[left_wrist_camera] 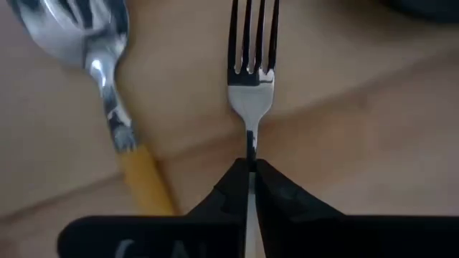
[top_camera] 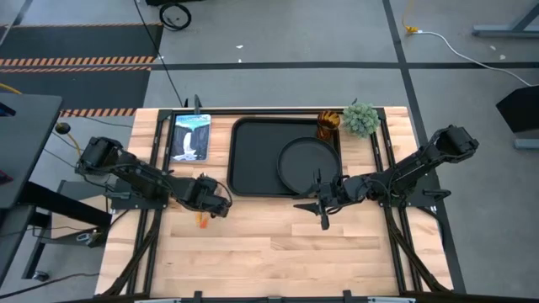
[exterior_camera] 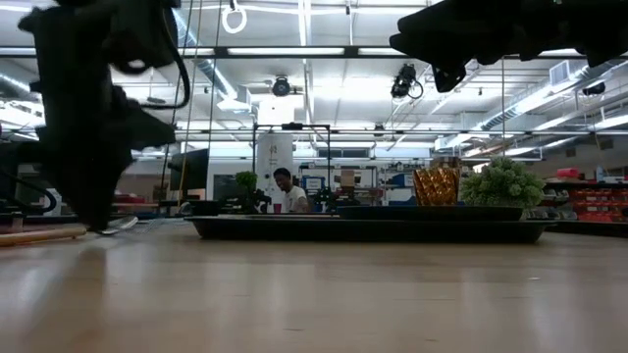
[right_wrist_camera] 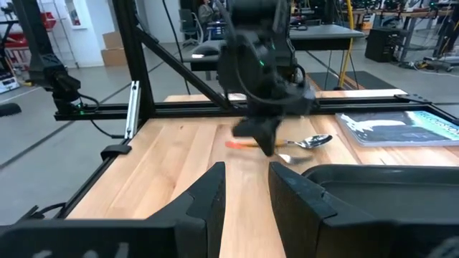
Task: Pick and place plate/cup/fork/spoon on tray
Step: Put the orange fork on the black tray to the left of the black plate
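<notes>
The fork [left_wrist_camera: 251,79], silver tines and neck showing, lies beside the spoon [left_wrist_camera: 107,86] with its orange handle [left_wrist_camera: 147,183] on the wood table, left of the black tray [top_camera: 253,160]. My left gripper [top_camera: 215,202] is shut on the fork; the end of the fork's red-orange handle shows past it. The round black plate [top_camera: 307,164] lies on the tray's right part. The amber cup [top_camera: 328,124] stands at the tray's far right corner. My right gripper [top_camera: 324,215] is open and empty above the table, just near of the tray. My left gripper [left_wrist_camera: 251,166] pinches the fork's thin metal neck [left_wrist_camera: 251,140], just behind the tines, between its two fingertips [left_wrist_camera: 276,186]. The fingers come from above, slanting down, one on each side of the neck. Whether the fork is off the table I cannot tell.
A green bushy plant [top_camera: 360,118] stands right of the cup. A picture magazine [top_camera: 190,136] lies left of the tray. Black frame rails run along the table's sides. Bare wood lies near of the tray. A person sits far off in the room [exterior_camera: 287,191].
</notes>
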